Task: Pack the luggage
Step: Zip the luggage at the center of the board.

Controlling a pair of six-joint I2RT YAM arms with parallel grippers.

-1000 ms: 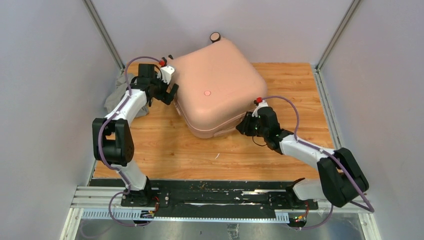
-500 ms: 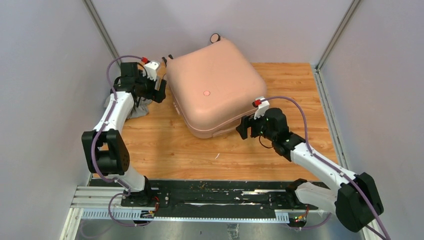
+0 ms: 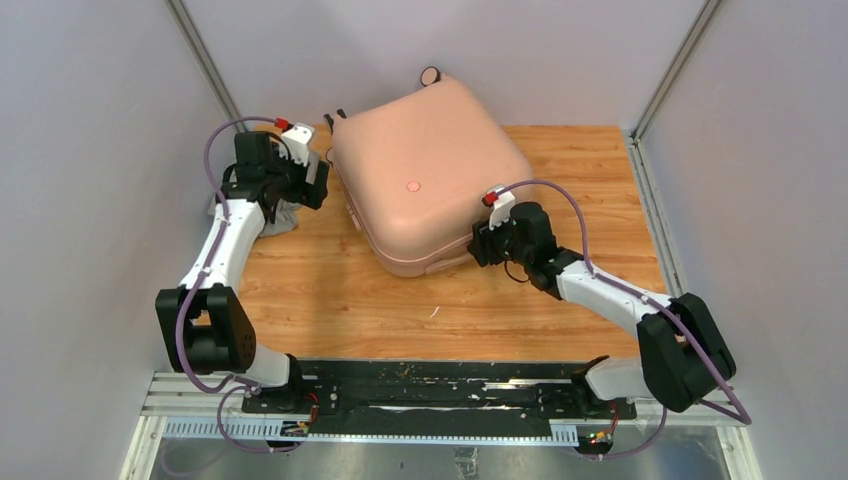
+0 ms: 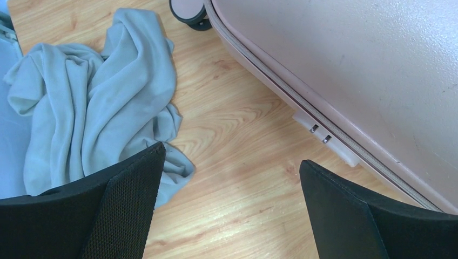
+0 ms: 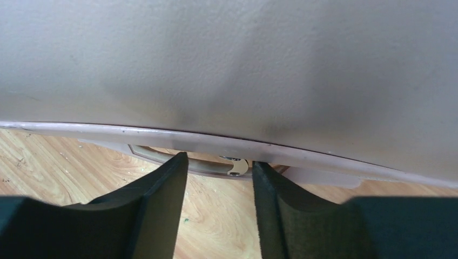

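The luggage (image 3: 425, 180) is a pale pink hard-shell suitcase lying closed on the wooden table, a small round dot on its shell. My left gripper (image 3: 313, 186) hangs open just left of its left edge. In the left wrist view the left gripper (image 4: 231, 162) spans bare wood, with the suitcase side (image 4: 351, 65) to the right and a grey garment (image 4: 92, 108) to the left. My right gripper (image 3: 477, 245) sits at the suitcase's near right edge. In the right wrist view the right gripper (image 5: 219, 164) is partly open under the shell's rim (image 5: 227, 137), with a metal zipper pull (image 5: 236, 167) between the tips, ungripped.
The grey garment (image 3: 272, 214) lies crumpled by the left wall, behind the left arm. A black wheel (image 3: 430, 73) sticks out at the suitcase's far corner, and another wheel (image 4: 189, 11) shows in the left wrist view. Grey walls close in the table's left, right and back.
My left gripper has drawn back leftward, away from the suitcase's side. My right gripper has stayed at the near right edge, its arm swinging back in.
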